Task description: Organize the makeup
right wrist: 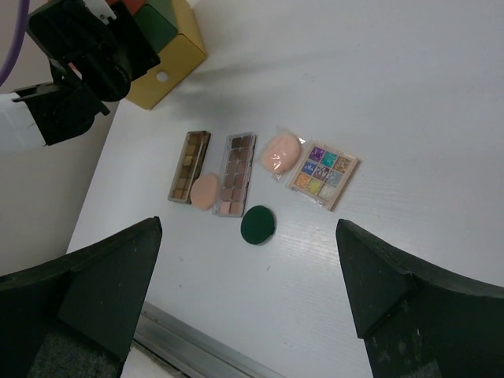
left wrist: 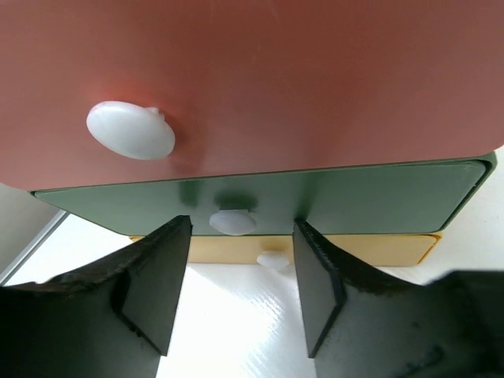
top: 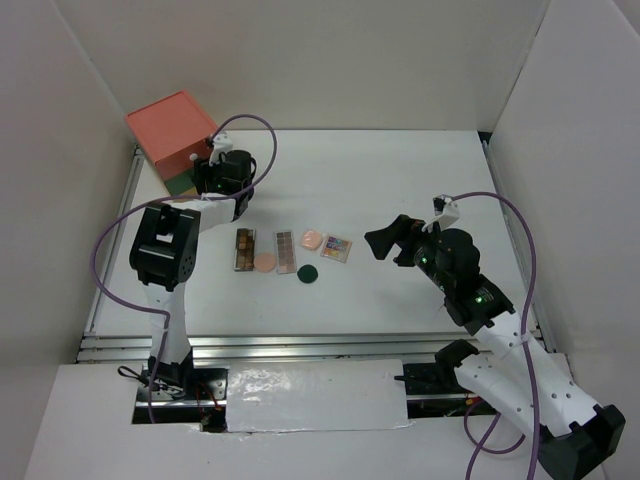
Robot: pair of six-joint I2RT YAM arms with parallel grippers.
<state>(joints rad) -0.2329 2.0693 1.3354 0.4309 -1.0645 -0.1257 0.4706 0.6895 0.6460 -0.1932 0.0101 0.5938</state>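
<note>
As it lies, leftmost palette (top: 244, 249) runs near-to-far.

I see a long palette (top: 244, 249), a round disc (top: 264, 263) at its three o'clock, a second long palette (top: 286, 252) next, then the square palette (top: 336, 247); the drawer chest (top: 172, 135) sits at their ten o'clock.

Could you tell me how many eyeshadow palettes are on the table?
3: brown rectangular palette leftmost, second brown rectangular palette beside it, square multicolour palette rightmost; none apparently hidden.
</note>
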